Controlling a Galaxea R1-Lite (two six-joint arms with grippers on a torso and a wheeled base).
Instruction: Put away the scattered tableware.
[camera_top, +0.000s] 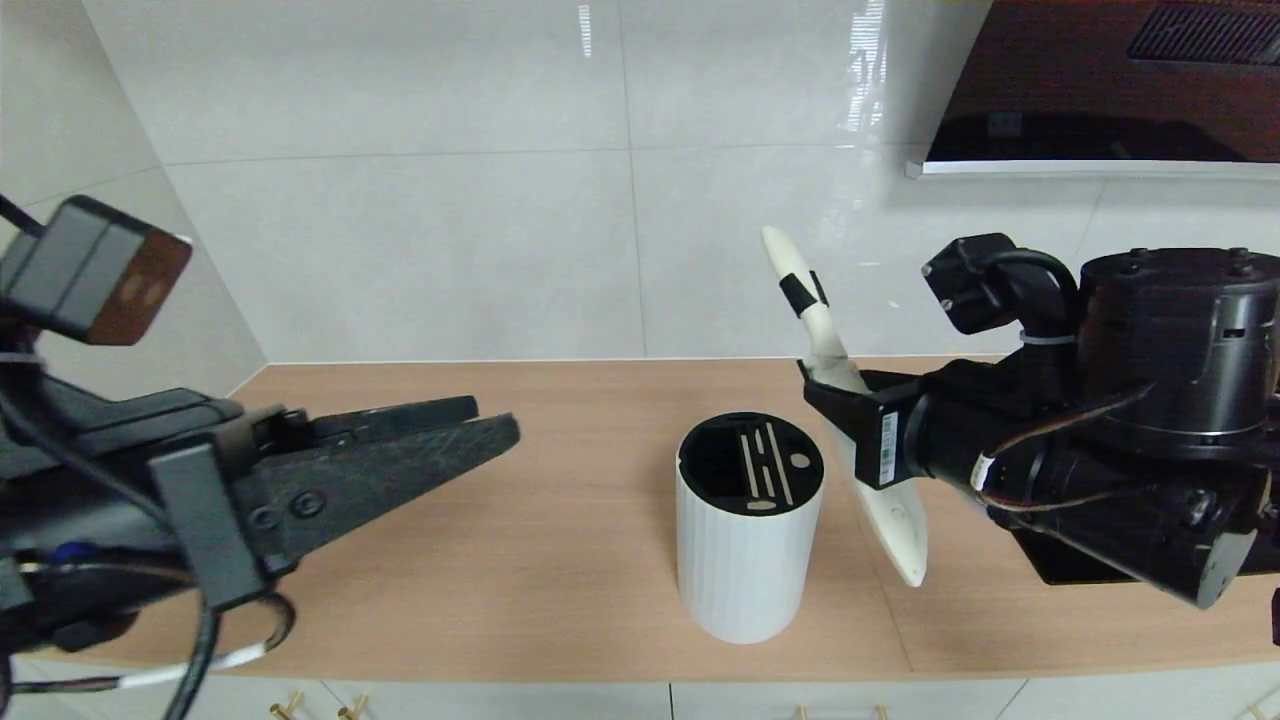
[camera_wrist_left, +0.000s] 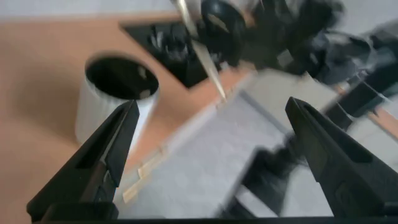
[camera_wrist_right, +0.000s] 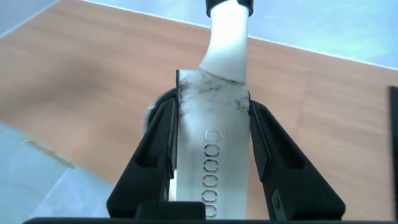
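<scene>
Left gripper (camera_top: 495, 420): raised over the light wooden counter (camera_top: 560, 600). The head view sees its black fingers side-on and nearly overlapping. The left wrist view shows them spread wide (camera_wrist_left: 211, 106) with nothing between them.

White ribbed cylindrical holder with a black slotted top (camera_top: 745, 560): upright on the counter, beyond the left gripper's fingertips and lower than the right gripper, to that gripper's left. The left wrist view looks down into its dark mouth (camera_wrist_left: 106, 106). The slots in the top can be made out from the head view.

Right gripper (camera_top: 835, 385): closed on a cream-white knife with a black band on its handle (camera_top: 900, 520), gripped where blade meets handle. The handle slants up past the fingers. The blade hangs below them, its tip just beside the holder's right wall and not touching it. The right wrist view adds a row of oval cut-outs in the blade (camera_wrist_right: 211, 168), clamped flat between both fingers (camera_wrist_right: 211, 118).

Black cooktop (camera_top: 1060, 570): set in the counter beneath the right gripper's arm.
</scene>
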